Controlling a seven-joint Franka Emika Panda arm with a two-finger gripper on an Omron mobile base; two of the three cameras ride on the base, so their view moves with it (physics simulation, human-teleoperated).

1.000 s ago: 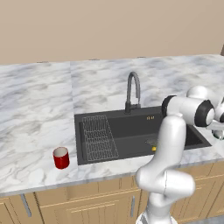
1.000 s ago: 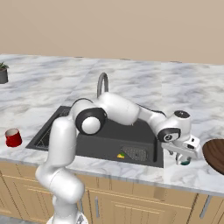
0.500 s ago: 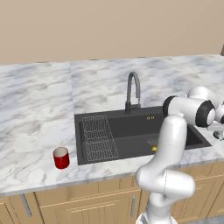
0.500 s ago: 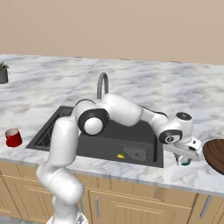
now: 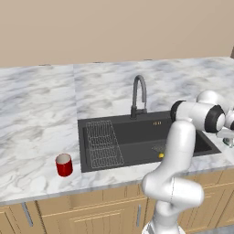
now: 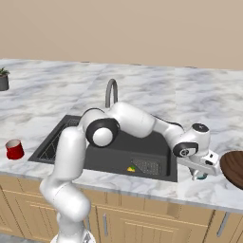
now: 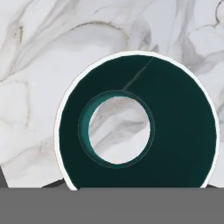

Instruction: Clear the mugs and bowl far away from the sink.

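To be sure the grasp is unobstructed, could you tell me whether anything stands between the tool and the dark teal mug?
Nothing visible does. The tool hangs right over the teal mug on the marble counter, just right of the sink. The wooden bowl lies further right, to the side of that path.

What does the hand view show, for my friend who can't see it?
A dark teal mug with a thin white rim is seen from straight above, close up. Pale marble counter lies all around it. A round patch of marble also shows through the mug's middle.
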